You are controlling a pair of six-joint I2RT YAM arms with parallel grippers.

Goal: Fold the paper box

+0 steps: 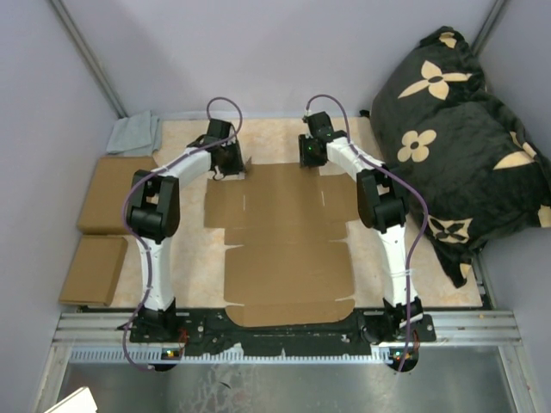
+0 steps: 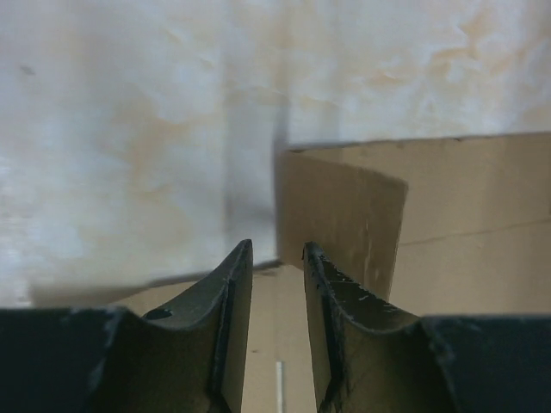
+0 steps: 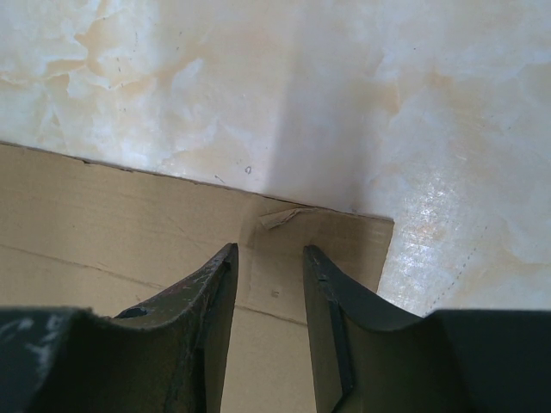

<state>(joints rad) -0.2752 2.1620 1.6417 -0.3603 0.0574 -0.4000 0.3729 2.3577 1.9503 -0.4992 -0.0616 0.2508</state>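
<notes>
The paper box (image 1: 288,232) is a brown cardboard blank lying mostly flat in the middle of the table. My left gripper (image 1: 231,165) is at its far left corner, open and empty, jaws a little apart. In the left wrist view my left gripper (image 2: 275,251) faces a corner flap (image 2: 340,219) that stands upright. My right gripper (image 1: 310,155) is at the far right corner, open and empty. In the right wrist view my right gripper (image 3: 267,251) hovers over the flat corner flap (image 3: 327,249), which has a small torn bit at its edge.
Two ready-made brown boxes (image 1: 116,194) (image 1: 93,269) lie at the left. A grey cloth (image 1: 133,133) is at the back left. A large black flowered cushion (image 1: 465,138) fills the right side. The marble tabletop (image 1: 194,258) has a metal rail along its near edge.
</notes>
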